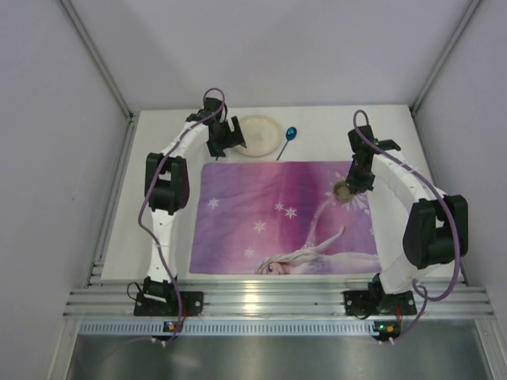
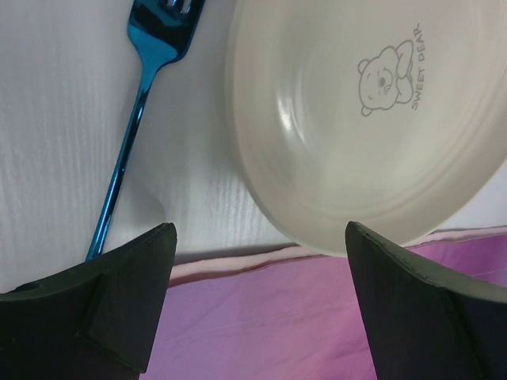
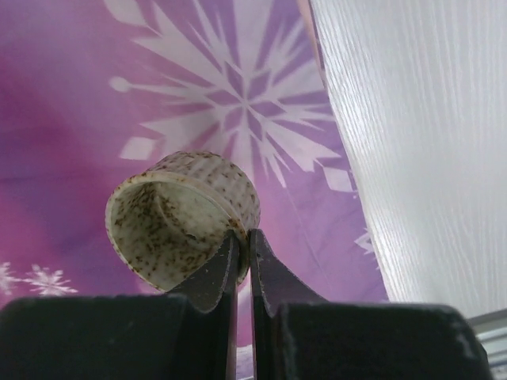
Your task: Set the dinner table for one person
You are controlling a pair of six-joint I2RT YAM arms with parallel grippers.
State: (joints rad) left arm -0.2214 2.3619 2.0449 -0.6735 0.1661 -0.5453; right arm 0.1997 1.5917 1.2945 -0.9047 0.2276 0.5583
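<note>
While the right gripper [image 3: 244,237] pinches only the cup [image 3: 170,214] rim | cup may twist loose | left gripper [image 2: 260,237] spread, empty, near plate [image 2: 348,142].

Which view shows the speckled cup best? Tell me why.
The right wrist view: the speckled cup is close and sharp, its rim pinched by the right gripper, above the purple placemat. The top external view shows it only as a small blob. The left wrist view misses it.

fork [image 2: 131,127]: tines cut at top, handle end hidden | plate [image 2: 356,134]: cut top, right | cup [image 3: 178,214]: rim partly behind fingers [image 3: 210,281]
</note>
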